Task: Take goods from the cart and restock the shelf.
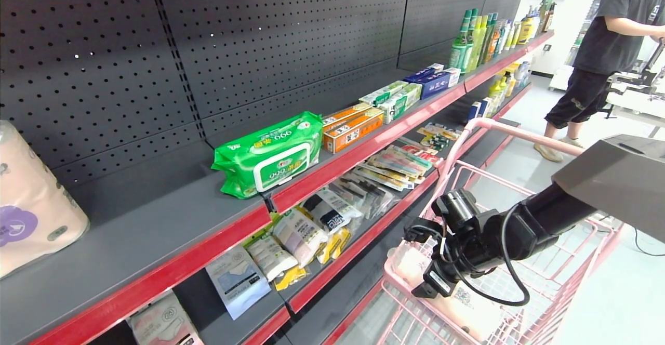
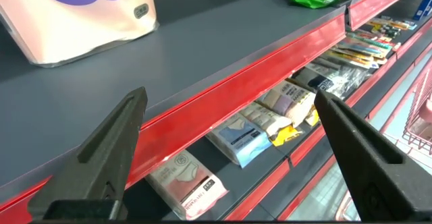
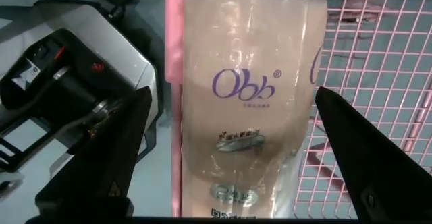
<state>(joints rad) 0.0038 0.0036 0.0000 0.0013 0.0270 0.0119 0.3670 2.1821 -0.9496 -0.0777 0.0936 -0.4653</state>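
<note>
Right claw: the right claw (image 3: 231, 94) is down inside the cart (image 1: 499, 127), fingers spread wide and released, one on each side of the tissue pack (image 3: 250, 163). I cannot tell whether either finger touches the wrap.
Tissue pack: a beige roll pack in clear plastic with a purple logo. It lies in the cart against the pink rim at the near end, its length running between the two fingers.
Left claw: the left claw (image 2: 229, 99) is released with nothing between its fingers. It hangs in front of the red front edge (image 1: 337, 166) of the upper shelf board.
Shelf: the shelf (image 1: 156, 230) has dark grey boards with red front edges and a black perforated back panel.
Stocked pack: a second tissue pack (image 1: 31, 204) stands at the left end of the upper board, set back from the front edge, with bare board beside it.
Wipes: a green wipes pack (image 1: 267, 155) lies further right on the same board, near the front edge where two shelf sections meet.
Boxes: orange boxes (image 1: 353, 127) come just after the wipes, then green-and-white boxes (image 1: 395, 98) and blue boxes (image 1: 434, 80), all in a row along the board.
Bottles: green bottles (image 1: 473, 36) stand on the same board at the far right end.
Lower board: flat packets (image 1: 291, 236) lie overlapping along the front edge, with toothbrush packs (image 1: 395, 166) further right.
Cart: pink wire, standing just in front of the lower boards.
</note>
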